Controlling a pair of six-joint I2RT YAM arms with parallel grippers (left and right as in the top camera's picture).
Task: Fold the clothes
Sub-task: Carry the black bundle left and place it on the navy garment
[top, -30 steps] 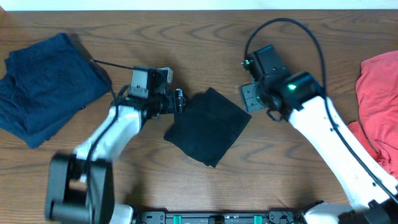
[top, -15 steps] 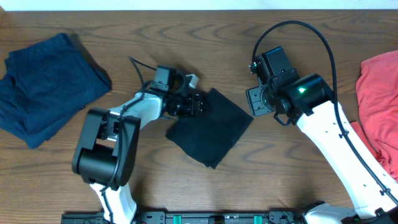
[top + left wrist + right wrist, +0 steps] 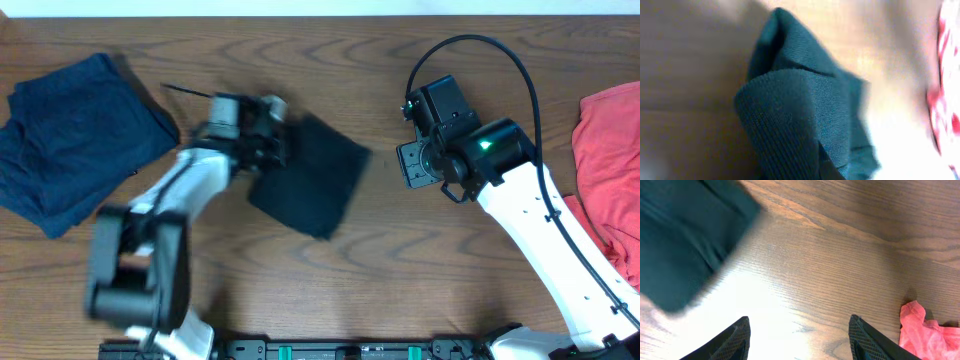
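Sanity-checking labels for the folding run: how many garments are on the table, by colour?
black garment: 1
navy blue garment: 1
coral-red garment: 1 (cut off by the frame edge)
Total: 3

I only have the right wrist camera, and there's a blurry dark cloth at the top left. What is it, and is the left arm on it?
Observer: Overhead, it's a folded black shirt, and the left tool is at its left edge; the grip itself is blurred.
Operator: Anything else left of it?
Observer: A navy blue garment lies folded at the far left of the table, apart from the shirt.
Operator: And the red scrap at my bottom right?
Observer: A corner of a coral-red garment heaped at the table's right edge.
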